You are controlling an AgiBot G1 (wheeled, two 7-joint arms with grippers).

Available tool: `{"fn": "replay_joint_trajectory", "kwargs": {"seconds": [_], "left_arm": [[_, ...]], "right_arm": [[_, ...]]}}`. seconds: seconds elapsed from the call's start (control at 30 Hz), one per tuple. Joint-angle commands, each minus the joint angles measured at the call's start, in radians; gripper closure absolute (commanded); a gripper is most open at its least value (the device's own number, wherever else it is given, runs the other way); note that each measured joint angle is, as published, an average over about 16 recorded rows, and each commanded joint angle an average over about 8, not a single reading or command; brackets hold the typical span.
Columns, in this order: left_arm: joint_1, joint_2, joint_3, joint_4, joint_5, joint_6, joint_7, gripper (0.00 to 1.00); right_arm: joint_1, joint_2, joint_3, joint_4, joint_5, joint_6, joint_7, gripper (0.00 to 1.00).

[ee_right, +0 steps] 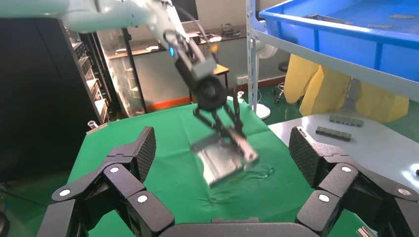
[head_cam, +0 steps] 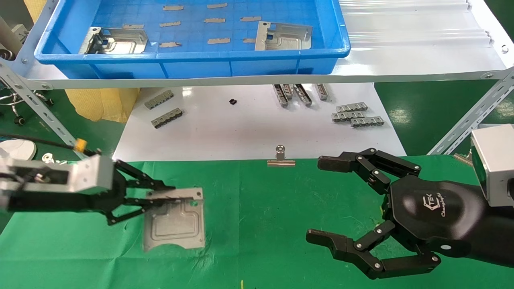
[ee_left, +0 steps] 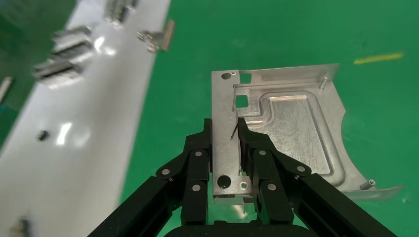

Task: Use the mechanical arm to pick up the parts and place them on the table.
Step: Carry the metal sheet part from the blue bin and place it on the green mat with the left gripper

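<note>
Your left hand (head_cam: 160, 198) is over the near left of the worktop (head_cam: 257, 208), its black fingers (ee_left: 197, 163) pinching the flanged far edge of a plate (head_cam: 176, 224). In the left wrist view the fingers close on either side of that edge strip, next to the small square cut-out. The plate hangs tilted from the grip; its lower edge is down by the green cloth, though you cannot tell from these views whether it touches. The right wrist view shows the same plate (ee_right: 225, 160) under the left hand (ee_right: 225, 131), slanted above the cloth. Your right hand (head_cam: 361, 216) hovers over the near right of the worktop, its two fingers (ee_right: 123, 173) spread wide and holding nothing, well apart from the plate. At the far edge of the cloth, between the two hands, a clip (head_cam: 281, 157) stands. Beyond it lies a white board (head_cam: 249, 128) with grey toothed strips (head_cam: 357, 114) scattered across it. Farther still, on a raised shelf, a blue tray (head_cam: 192, 56) holds two more plates, one at its left (head_cam: 114, 40) and one at its right (head_cam: 283, 37).
</note>
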Motion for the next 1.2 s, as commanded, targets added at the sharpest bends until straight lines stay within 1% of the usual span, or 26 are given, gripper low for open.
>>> {"fn": "replay_joint_trajectory", "kwargs": {"seconds": [0.03,0.1,0.13,0.17,0.37,0.4,0.43,0.63,0.83,1.0,1.1,1.2], "left_arm": [[0.022,0.029,0.009,0.047,0.013,-0.013,0.048,1.00],[0.029,0.049,0.011,0.082,0.018,-0.023,0.089,1.00],[0.029,0.056,0.012,0.097,0.021,-0.028,0.108,0.97],[0.028,0.064,0.013,0.112,0.024,-0.033,0.125,0.88],[0.015,0.102,0.029,0.186,0.056,-0.053,0.207,0.12],[0.012,0.107,0.032,0.196,0.062,-0.056,0.217,0.03],[0.009,0.112,0.035,0.206,0.067,-0.058,0.227,0.00],[-0.008,0.132,0.037,0.256,0.072,-0.050,0.264,0.00],[-0.015,0.131,0.018,0.288,0.040,0.019,0.270,0.00],[0.018,0.108,-0.010,0.285,-0.023,0.069,0.207,0.00],[0.048,0.090,-0.026,0.274,-0.066,0.079,0.139,0.00],[0.068,0.079,-0.037,0.265,-0.094,0.083,0.100,0.00]], "right_arm": [[0.000,0.000,0.000,0.000,0.000,0.000,0.000,0.00],[0.000,0.000,0.000,0.000,0.000,0.000,0.000,0.00],[0.000,0.000,0.000,0.000,0.000,0.000,0.000,0.00],[0.000,0.000,0.000,0.000,0.000,0.000,0.000,0.00],[0.000,0.000,0.000,0.000,0.000,0.000,0.000,0.00],[0.000,0.000,0.000,0.000,0.000,0.000,0.000,0.00],[0.000,0.000,0.000,0.000,0.000,0.000,0.000,0.00],[0.000,0.000,0.000,0.000,0.000,0.000,0.000,0.00],[0.000,0.000,0.000,0.000,0.000,0.000,0.000,0.00],[0.000,0.000,0.000,0.000,0.000,0.000,0.000,0.00],[0.000,0.000,0.000,0.000,0.000,0.000,0.000,0.00],[0.000,0.000,0.000,0.000,0.000,0.000,0.000,0.00]]}}
